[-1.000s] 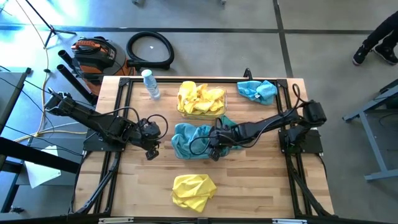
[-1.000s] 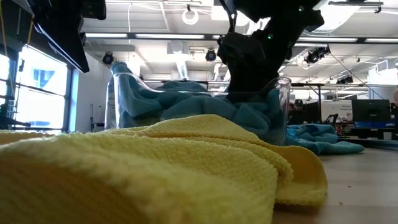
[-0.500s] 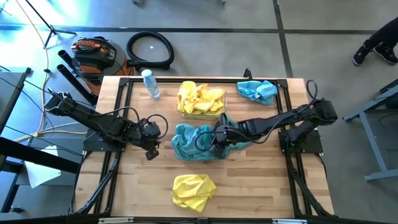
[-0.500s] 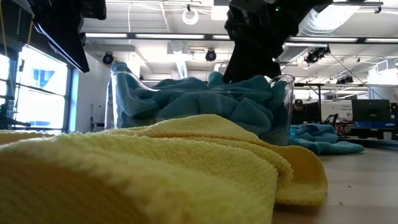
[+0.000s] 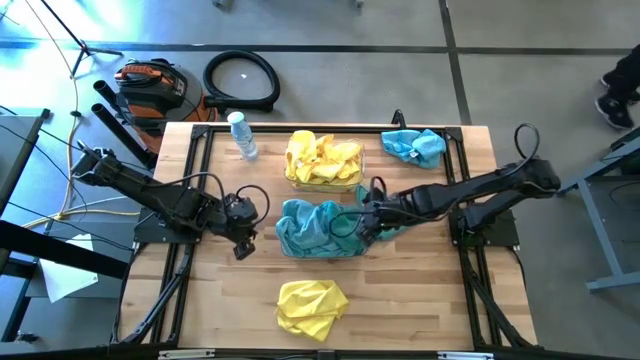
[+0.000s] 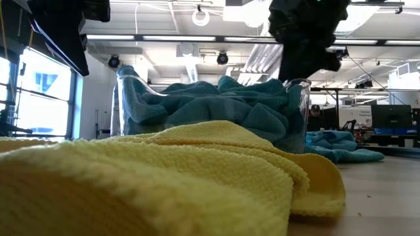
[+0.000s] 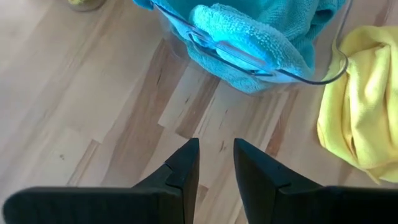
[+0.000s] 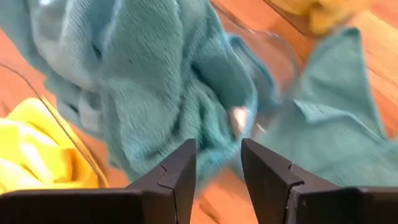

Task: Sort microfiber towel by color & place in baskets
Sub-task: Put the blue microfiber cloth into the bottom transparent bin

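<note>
— Right gripper (image 5: 372,212) has backed off since a sec ago: it was down in the teal towels (image 5: 312,222), now it's up at the teal basket's (image 7: 311,78) right end, fingers slightly apart, a teal towel between them.

— Risk?

— One teal towel (image 5: 388,218) hangs over that end, partly outside. I'd guess it slides out, or the arm snags it pulling away and drags the basket.

— Other stuff?

— Yellow basket (image 5: 324,160) sits just behind the teal one. A loose yellow towel (image 5: 310,305) lies in front of it, a loose teal towel (image 5: 415,146) back-right, both unsorted.

— Left arm?

— Left gripper (image 5: 243,230) waits well above the table just left of the teal basket, fingers slightly parted, empty.
</note>
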`<state>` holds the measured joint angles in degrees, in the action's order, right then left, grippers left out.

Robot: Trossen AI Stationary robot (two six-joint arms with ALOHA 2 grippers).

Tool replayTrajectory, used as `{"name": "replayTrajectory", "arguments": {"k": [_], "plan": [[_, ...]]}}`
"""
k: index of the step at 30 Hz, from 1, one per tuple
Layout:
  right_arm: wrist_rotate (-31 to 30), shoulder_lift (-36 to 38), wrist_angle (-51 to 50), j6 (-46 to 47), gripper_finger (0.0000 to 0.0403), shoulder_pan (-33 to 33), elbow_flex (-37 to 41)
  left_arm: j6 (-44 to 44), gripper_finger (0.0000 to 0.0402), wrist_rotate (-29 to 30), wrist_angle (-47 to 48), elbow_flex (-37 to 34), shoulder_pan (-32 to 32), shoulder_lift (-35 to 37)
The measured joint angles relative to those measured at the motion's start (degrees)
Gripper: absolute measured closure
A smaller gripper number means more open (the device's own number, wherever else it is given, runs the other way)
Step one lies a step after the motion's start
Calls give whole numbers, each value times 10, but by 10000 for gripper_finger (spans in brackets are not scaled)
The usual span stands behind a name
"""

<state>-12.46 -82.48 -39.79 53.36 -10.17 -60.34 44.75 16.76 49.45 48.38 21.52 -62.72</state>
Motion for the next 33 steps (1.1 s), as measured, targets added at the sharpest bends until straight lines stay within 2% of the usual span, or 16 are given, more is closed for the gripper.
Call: {"name": "replayTrajectory", "arguments": {"k": [8,17,20,23,25,27,30,33], "plan": [[-58,61,-115,34,281,-20,20,40,327,-1,-1,0,3,0],[-64,209,-90,97,281,7,170,67,328,0,-20,0,3,0],[-105,246,-89,136,281,39,203,66,328,7,-40,0,1,0],[-200,268,-85,180,281,71,215,70,328,19,-49,0,-4,0],[-254,272,-80,151,281,100,213,79,328,29,-52,0,-7,0],[-275,271,-56,66,281,138,201,88,328,37,-55,0,-12,0],[-266,264,11,-76,281,202,183,92,328,39,-59,0,-19,0],[-219,247,42,-150,279,286,162,92,328,41,-59,0,-27,0]]}}
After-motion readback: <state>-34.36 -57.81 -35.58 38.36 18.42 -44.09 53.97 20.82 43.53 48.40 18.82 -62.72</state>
